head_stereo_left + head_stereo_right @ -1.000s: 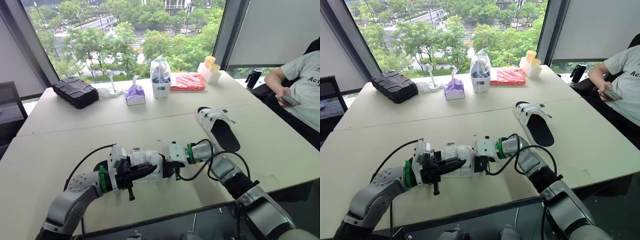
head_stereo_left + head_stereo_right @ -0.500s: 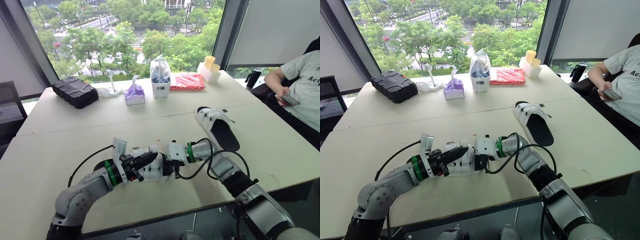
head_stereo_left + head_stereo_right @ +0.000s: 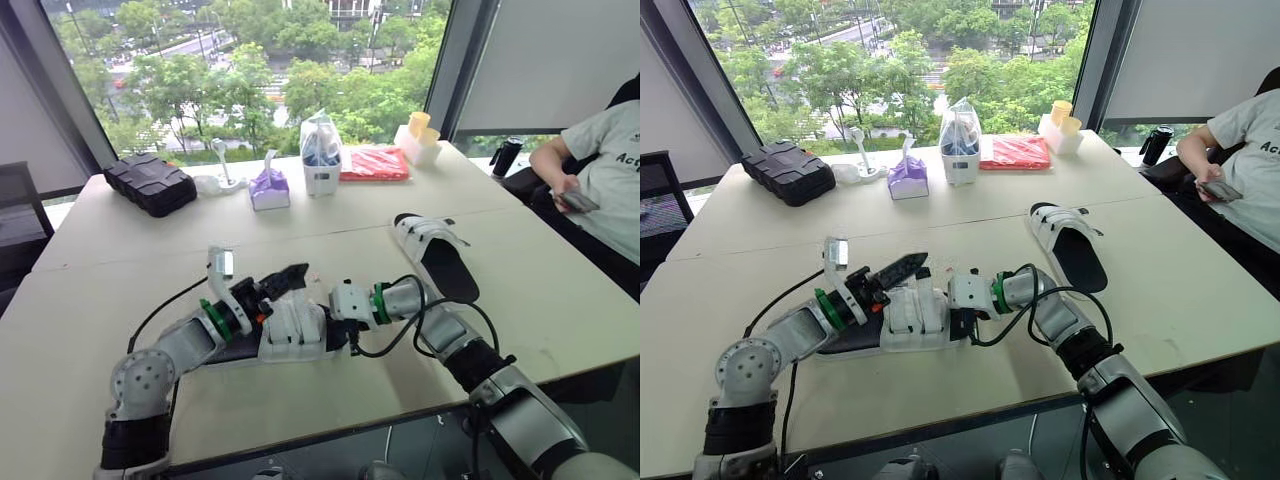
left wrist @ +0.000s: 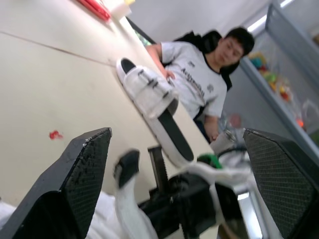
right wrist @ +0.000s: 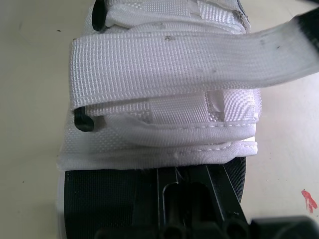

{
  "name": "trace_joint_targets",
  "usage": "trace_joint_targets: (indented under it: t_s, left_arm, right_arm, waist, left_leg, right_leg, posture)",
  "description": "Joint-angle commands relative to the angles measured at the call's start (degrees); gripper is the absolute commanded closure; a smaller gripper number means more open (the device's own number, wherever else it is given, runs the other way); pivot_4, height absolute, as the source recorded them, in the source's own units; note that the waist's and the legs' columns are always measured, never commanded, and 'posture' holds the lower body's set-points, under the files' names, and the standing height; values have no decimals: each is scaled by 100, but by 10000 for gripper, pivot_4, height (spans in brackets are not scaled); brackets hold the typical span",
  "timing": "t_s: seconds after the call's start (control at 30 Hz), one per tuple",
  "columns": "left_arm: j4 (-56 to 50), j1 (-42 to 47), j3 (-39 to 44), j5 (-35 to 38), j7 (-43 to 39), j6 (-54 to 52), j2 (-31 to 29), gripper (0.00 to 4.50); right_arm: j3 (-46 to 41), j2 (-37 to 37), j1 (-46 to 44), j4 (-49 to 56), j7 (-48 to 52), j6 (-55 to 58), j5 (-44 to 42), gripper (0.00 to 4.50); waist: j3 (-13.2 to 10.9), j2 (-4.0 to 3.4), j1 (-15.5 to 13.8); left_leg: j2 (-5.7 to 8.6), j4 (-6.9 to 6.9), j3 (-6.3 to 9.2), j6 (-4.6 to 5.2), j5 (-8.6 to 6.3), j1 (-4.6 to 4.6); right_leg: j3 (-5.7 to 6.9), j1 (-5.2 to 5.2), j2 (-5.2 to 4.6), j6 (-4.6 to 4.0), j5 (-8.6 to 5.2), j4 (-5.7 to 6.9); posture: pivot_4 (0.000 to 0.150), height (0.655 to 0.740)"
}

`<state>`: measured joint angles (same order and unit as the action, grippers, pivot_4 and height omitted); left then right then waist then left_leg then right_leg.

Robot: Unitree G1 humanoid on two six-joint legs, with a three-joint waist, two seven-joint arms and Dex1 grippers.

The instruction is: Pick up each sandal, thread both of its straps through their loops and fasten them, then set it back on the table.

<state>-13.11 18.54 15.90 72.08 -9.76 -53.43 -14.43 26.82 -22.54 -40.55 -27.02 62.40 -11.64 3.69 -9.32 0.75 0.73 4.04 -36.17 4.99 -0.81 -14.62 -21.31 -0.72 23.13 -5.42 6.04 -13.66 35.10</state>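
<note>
Here the near sandal (image 3: 290,325) lies flat on the table (image 3: 150,240) between both tools. The left tool (image 3: 283,280), spread wide, hangs just over its straps. The right tool (image 3: 338,325) meets the sandal's end; I cannot tell its grip.

Black case (image 3: 150,183), purple pouch (image 3: 270,190), red packet (image 3: 375,163); seated person (image 3: 610,170).

A white-strapped, black-soled sandal (image 3: 285,325) is lying near the front of the beige table (image 3: 120,250), with the second matching sandal (image 3: 435,255) lying at its 2 o'clock, well apart. A black ridged hard case (image 3: 150,183) is sitting at 11 o'clock. A purple tissue pouch (image 3: 270,190), a bagged white container (image 3: 322,150) and a flat red packet (image 3: 375,163) are lining up from 12 towards 1 o'clock.
</note>
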Motion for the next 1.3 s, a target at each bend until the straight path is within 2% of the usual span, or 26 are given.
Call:
trace_joint_targets:
  t_s: [0.03, 0.17, 0.3, 0.43, 0.53, 0.6, 0.73, 0.9, 0.97, 1.03, 1.23, 1.3]
  left_arm:
    - [-35, 212, 450, 675, 525, 73, -67, 744]
    - [-64, 447, 546, 762, 545, -23, -572, 744]
    - [-51, 967, -761, -1084, -1473, 331, -2034, 744]
    - [804, 1589, -2076, -2682, -3423, 1284, -2740, 744]
    - [1667, 2112, -2655, -3273, -4600, 1578, -2782, 744]
    - [2295, 2426, -2887, -3647, -5083, 1819, -2643, 744]
    - [3268, 2875, -3046, -4190, -5679, 2192, -2267, 744]
    - [3615, 2985, -3102, -4643, -6157, 2417, -2031, 744]
    - [3545, 2928, -3104, -4743, -6369, 2447, -2028, 5906]
    - [3559, 2917, -3033, -4830, -6398, 2434, -1976, 13481]
    - [3413, 2821, -2814, -4834, -6365, 2226, -1863, 44506]
    - [3239, 2760, -2675, -4674, -6352, 2010, -1828, 44506]
  right_arm:
    - [142, -91, 152, -469, -68, 211, 427, 45000]
    - [131, -77, 154, -459, -90, 227, 423, 45000]
    - [129, -43, 125, -499, -100, 217, 427, 45000]
    - [150, -17, 98, -550, -93, 186, 443, 45000]
    - [143, 5, 81, -566, -98, 185, 448, 45000]
    - [139, -2, 91, -545, -96, 180, 455, 45000]
    - [141, -40, 93, -535, -128, 157, 501, 45000]
    - [124, -51, 94, -520, -154, 174, 506, 45000]
    - [120, -57, 97, -512, -158, 178, 506, 45000]
    - [116, -57, 89, -522, -160, 179, 506, 45000]
    - [113, -61, 102, -512, -162, 173, 516, 45000]
    - [116, -60, 107, -502, -159, 179, 514, 45000]
  waist:
    - [0, 0, 3]
    - [-3, 5, 2]
    - [-14, 26, 10]
    - [-9, 15, 18]
    - [-13, 14, 38]
    - [-13, 13, 37]
    - [-15, 15, 35]
    - [-17, 16, 41]
    - [-17, 17, 38]
    - [-17, 17, 35]
    - [-17, 17, 35]
    - [-17, 17, 33]
  left_leg:
    - [0, 1, 0, -1, 1, 0]
    - [0, 2, 2, -5, 3, 0]
    - [0, 2, 2, -19, 8, -1]
    - [2, 6, -8, -32, 5, 4]
    - [-5, 14, -5, -21, 12, 0]
    - [-10, 20, -4, -19, 13, -5]
    - [-13, 23, -1, -18, 14, -8]
    - [-13, 22, -1, -18, 14, -9]
    - [-13, 22, 0, -18, 14, -9]
    - [-13, 20, 0, -18, 14, -9]
    - [-13, 17, 1, -18, 14, -9]
    - [-13, 17, 3, -18, 15, -9]
  right_leg:
    - [0, 0, 0, 0, 1, 0]
    - [0, 1, 4, 1, 1, 0]
    - [-3, 2, 27, -6, 2, 1]
    - [-16, -2, 32, -30, 13, -2]
    - [-15, 10, 37, -33, 15, 0]
    - [-14, 21, 42, -33, 15, 1]
    - [-12, 26, 42, -32, 15, 3]
    - [-13, 26, 39, -29, 15, 2]
    - [-13, 26, 40, -29, 16, 3]
    - [-13, 25, 39, -29, 16, 3]
    - [-13, 23, 38, -7, 4, 3]
    - [-13, 23, 38, 6, 11, 4]
  posture:
    - [1500, 7400]
    - [1500, 7400]
    - [1500, 7400]
    - [1500, 7400]
    - [1500, 7400]
    - [1500, 7400]
    - [1500, 7400]
    - [1500, 7400]
    - [1500, 7400]
    - [1500, 7400]
    - [1500, 7400]
    - [1500, 7400]
